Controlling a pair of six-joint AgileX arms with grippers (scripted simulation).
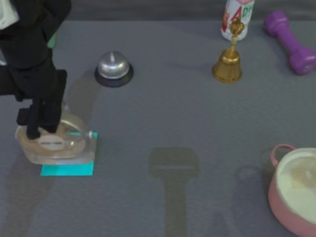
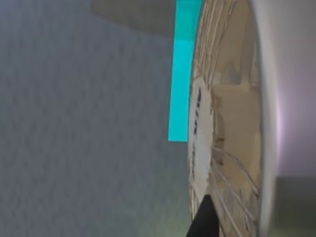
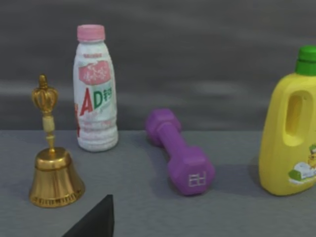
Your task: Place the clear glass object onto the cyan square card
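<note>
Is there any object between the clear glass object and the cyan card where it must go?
Nothing visible does. The left hand is on the clear glass object, which already overlaps the cyan square card. The silver bell stands apart, farther back.

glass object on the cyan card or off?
On, off-centre: the clear glass object covers most of the cyan square card; card's near and right edges show. Left gripper at it.
</note>
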